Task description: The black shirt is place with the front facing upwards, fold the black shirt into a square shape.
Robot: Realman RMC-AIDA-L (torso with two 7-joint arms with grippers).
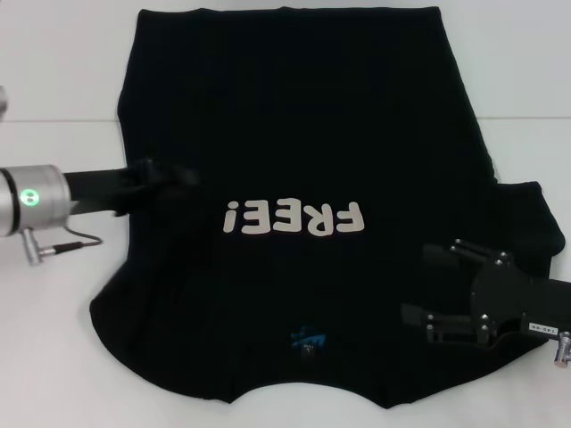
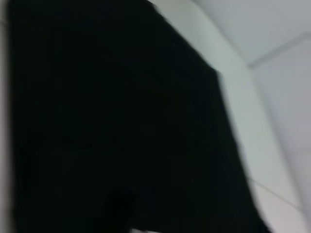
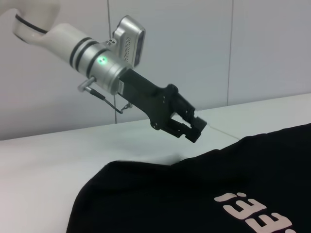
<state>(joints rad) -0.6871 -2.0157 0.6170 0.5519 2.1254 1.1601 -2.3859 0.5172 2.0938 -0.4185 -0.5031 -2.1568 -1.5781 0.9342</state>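
The black shirt [image 1: 303, 143] lies flat on the white table [image 1: 53, 357], front up, collar and blue neck label [image 1: 308, 337] nearest the robot, hem at the far side, so its long axis runs straight away from the robot. At its left edge the left gripper [image 1: 183, 176] hovers above the cloth, fingers closed on nothing. The cream "FREE!" lettering [image 1: 294, 217] sits mid-chest. Over the right sleeve, the right gripper [image 1: 419, 283] spreads its fingers apart.

Bare desk [image 1: 53, 357] is seen outward of the left gripper [image 3: 194, 130], whose closed fingers [image 3: 187, 127] hang clear above the black shirt [image 1: 294, 134]. Open air is left between the right gripper [image 1: 426, 283] fingers; only flat shirt lies beneath.
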